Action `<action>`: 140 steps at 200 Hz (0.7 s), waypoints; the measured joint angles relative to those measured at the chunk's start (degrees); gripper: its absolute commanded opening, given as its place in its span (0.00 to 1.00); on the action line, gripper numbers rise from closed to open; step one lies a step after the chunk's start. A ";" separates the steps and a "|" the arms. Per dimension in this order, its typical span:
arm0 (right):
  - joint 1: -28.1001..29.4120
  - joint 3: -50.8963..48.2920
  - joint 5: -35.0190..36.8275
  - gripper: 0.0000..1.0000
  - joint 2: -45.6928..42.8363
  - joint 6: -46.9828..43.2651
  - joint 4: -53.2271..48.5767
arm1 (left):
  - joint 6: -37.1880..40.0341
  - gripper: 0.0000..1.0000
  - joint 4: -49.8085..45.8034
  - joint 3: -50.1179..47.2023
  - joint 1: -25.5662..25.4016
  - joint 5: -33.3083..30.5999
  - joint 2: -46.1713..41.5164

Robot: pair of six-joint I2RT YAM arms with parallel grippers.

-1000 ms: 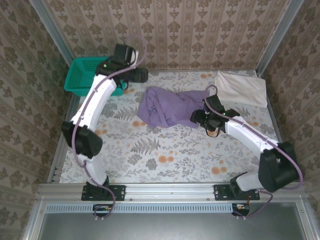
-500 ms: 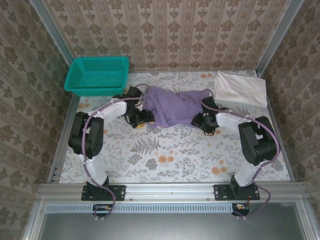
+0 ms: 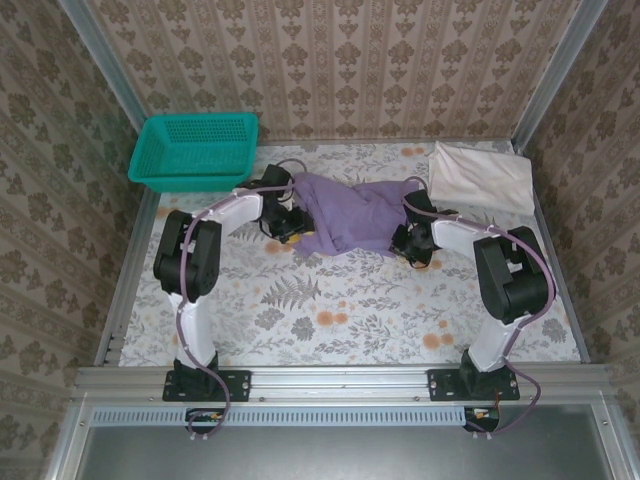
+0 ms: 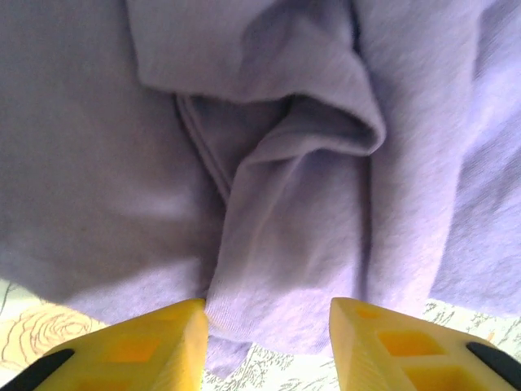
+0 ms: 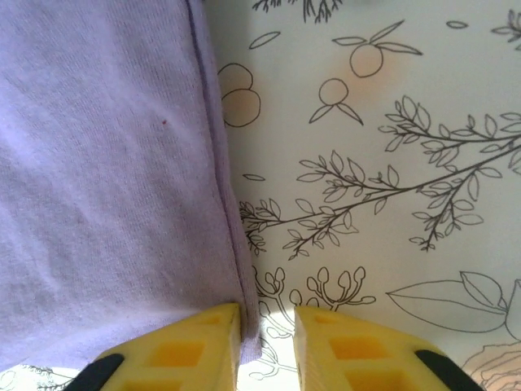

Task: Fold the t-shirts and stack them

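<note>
— Where is the lavender shirt (image 3: 345, 215)?

— Bunched on the table (image 3: 330, 310), toward the back. Its long axis runs left to right, with one end at each gripper.

— So which arm is nearer?

— Neither. The left gripper (image 3: 290, 228) sits at the left edge, partly open, with a rumpled fold of hem just ahead between its fingers (nothing clamped). The right gripper (image 3: 412, 243) is at the right edge, narrowed to a slim slot with the straight hem lying in it. I judge it hasn't pinched yet.

— Any writing?

— None I can read. The off-white shirt (image 3: 482, 175) lies at the back right, and the teal basket (image 3: 195, 150) at the back left.
</note>
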 measured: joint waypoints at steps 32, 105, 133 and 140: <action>-0.22 0.26 -0.76 0.15 0.48 -0.31 0.48 | 0.15 0.25 0.00 2.84 0.00 0.11 2.19; 0.59 0.35 -7.45 0.00 2.47 -0.94 10.99 | 1.97 0.00 -1.31 4.57 0.00 0.11 4.26; 0.59 0.15 -8.83 0.00 1.01 -1.68 11.72 | 3.08 0.00 -0.92 3.72 -0.04 -0.42 2.34; 0.59 -0.11 -8.98 0.00 -0.28 -1.90 11.67 | 3.50 0.00 -0.74 2.86 -0.09 -0.85 0.50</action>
